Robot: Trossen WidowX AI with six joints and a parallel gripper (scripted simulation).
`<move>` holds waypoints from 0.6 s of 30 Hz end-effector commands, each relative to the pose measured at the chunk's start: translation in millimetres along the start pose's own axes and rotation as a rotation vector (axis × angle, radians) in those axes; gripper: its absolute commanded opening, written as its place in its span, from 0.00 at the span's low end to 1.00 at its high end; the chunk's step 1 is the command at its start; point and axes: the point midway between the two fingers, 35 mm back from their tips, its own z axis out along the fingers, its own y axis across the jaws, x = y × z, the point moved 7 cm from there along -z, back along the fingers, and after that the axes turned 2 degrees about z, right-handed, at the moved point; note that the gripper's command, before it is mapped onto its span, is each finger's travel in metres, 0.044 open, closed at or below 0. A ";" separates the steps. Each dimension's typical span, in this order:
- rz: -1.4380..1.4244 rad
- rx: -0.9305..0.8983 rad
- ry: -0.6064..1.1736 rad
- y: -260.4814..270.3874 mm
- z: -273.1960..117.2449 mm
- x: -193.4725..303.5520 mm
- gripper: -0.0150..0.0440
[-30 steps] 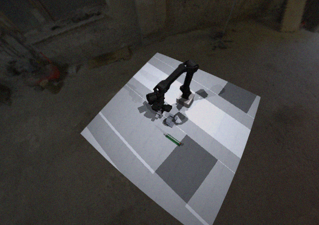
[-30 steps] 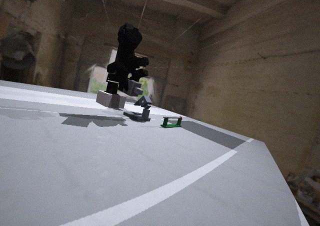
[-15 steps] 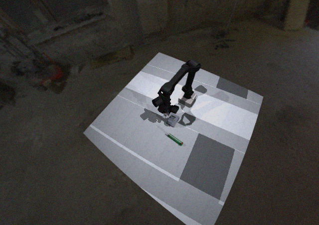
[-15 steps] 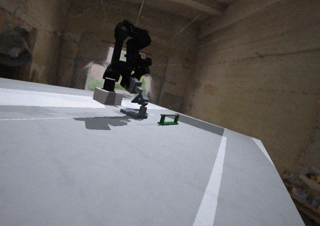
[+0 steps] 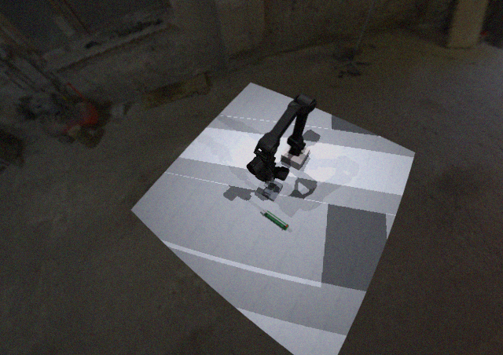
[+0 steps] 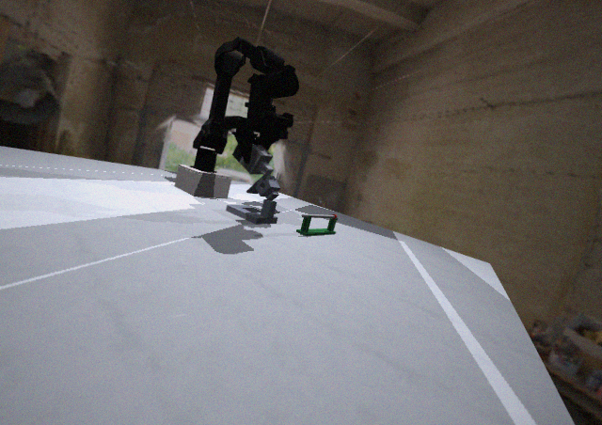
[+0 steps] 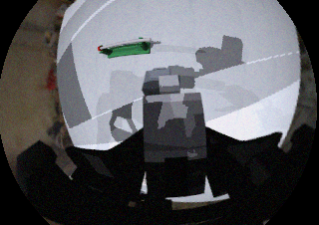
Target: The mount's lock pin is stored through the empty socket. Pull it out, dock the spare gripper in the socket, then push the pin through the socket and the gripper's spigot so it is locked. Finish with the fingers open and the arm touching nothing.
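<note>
1. The gripper (image 5: 269,178) (image 6: 251,149) (image 7: 170,125) was closed on the spare gripper (image 6: 261,160) (image 7: 174,122), a grey block held between its fingers and raised off the table (image 5: 244,237) (image 6: 292,313) (image 7: 174,16).
2. The spare gripper's spigot (image 7: 169,83), a smaller light-grey block, stuck out from its far end, away from the gripper's palm. In the exterior view it pointed down and at a slant.
3. The mount (image 5: 273,190) (image 6: 268,187) (image 7: 152,81) stood on the table below the gripper, its tilted head just under the held piece. The spigot was right by that head; whether it touched the socket or had begun to enter it could not be told.
4. The lock pin (image 5: 279,217) (image 6: 318,215) (image 7: 132,41) was out of the socket. It lay lengthwise across the top of a green rack (image 5: 274,221) (image 6: 316,231) (image 7: 129,51), its red end on the side farther from the gripper.
5. That rack stood on the table beyond the mount from the gripper, apart from both.
6. The arm (image 5: 280,126) (image 6: 222,92) rose from a pale block (image 5: 298,164) (image 6: 183,180) behind the gripper, arched over, and came down to it from above.
7. The spare gripper was not locked.
</note>
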 end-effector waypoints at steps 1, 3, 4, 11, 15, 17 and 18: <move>-0.006 0.005 0.015 7.3 -3.2 -0.5 0.25; -0.014 0.008 0.026 10.9 -3.5 -0.3 0.25; -0.017 0.009 0.031 12.8 -3.7 -0.2 0.25; 0.000 0.032 0.091 18.9 -5.9 5.4 0.25; 0.017 0.060 0.150 24.6 -8.7 11.1 0.25; 0.024 0.075 0.179 27.3 -10.3 14.0 0.25; 0.027 0.083 0.193 28.6 -11.2 15.5 0.25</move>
